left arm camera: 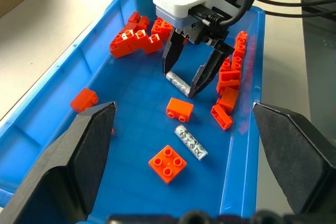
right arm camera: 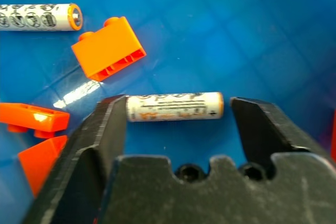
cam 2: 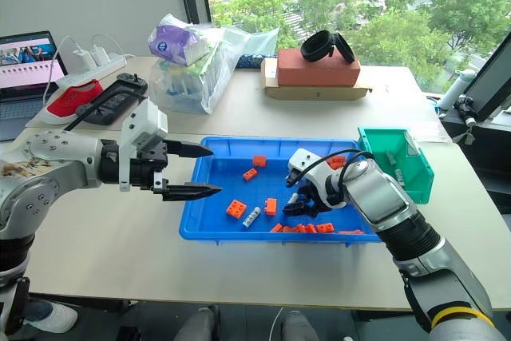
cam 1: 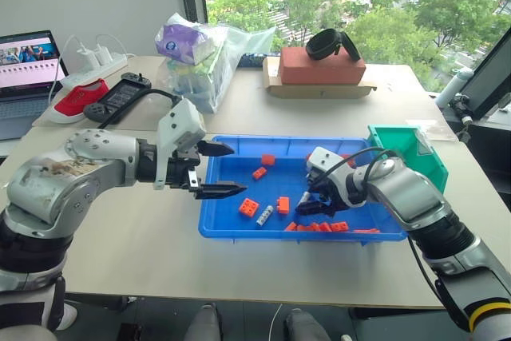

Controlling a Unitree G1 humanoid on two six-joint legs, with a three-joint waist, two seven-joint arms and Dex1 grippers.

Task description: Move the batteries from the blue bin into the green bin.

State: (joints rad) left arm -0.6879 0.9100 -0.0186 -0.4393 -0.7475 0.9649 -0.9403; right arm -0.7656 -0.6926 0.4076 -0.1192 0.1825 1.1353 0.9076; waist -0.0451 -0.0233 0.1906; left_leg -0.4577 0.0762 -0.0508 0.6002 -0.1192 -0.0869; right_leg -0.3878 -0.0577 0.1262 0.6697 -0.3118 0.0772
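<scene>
The blue bin lies in the middle of the table, scattered with orange toy bricks. My right gripper reaches down into it, open, its fingers straddling one battery end to end. One finger touches an end and a small gap shows at the other. A second battery lies loose on the bin floor, nearer the front rim. My left gripper hovers open over the bin's left rim with nothing in it. The green bin stands against the blue bin's far right corner.
A row of orange bricks lines the bin's front wall beside my right gripper. At the back of the table stand a plastic bag, a red box on cardboard, a laptop, a red shoe and a black controller.
</scene>
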